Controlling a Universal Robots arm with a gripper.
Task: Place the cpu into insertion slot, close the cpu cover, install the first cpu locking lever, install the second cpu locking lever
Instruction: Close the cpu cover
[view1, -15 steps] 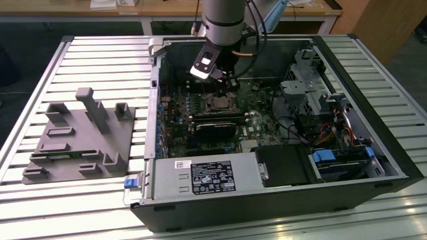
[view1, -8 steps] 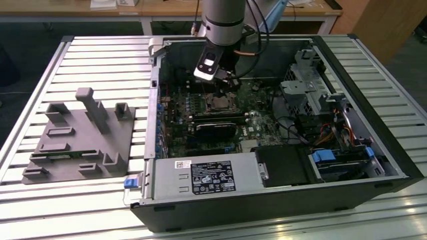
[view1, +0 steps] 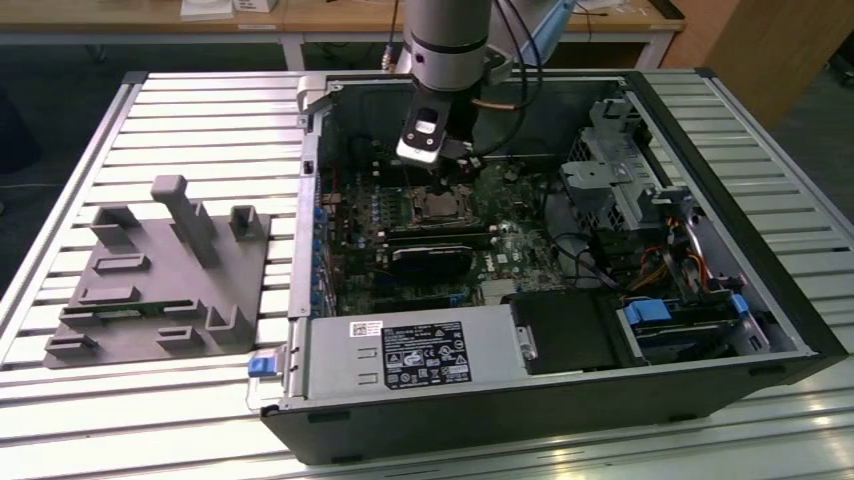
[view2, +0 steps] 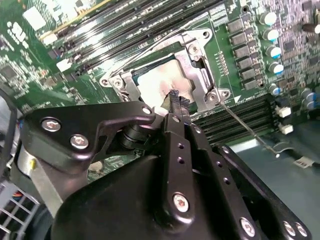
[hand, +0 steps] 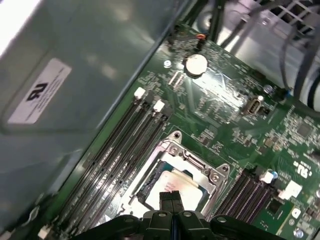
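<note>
Inside the open computer case (view1: 307, 210), my gripper (view1: 450, 178) hangs low over the insertion slot (view1: 437, 207). In both wrist views the cpu (view2: 155, 82) (hand: 181, 186) lies flat in the slot, its dull silver top showing through the window of the cpu cover (view2: 194, 62) (hand: 192, 161), which rests around it. The black fingertips (view2: 176, 100) (hand: 166, 199) are pressed together with nothing between them, just over the chip's edge by the cover. One thin wire lever (view2: 245, 125) sticks out from the socket's corner across dark slots. Another wire lever (view2: 145, 47) arcs along the far side.
Long black memory slots (hand: 125, 150) run beside the socket. A black graphics card (view1: 430, 262) lies just in front of it, with the power supply (view1: 407, 355) nearer still. Cables and a drive cage (view1: 627, 190) fill the exterior view's right. A grey fixture block (view1: 160, 270) stands outside the case.
</note>
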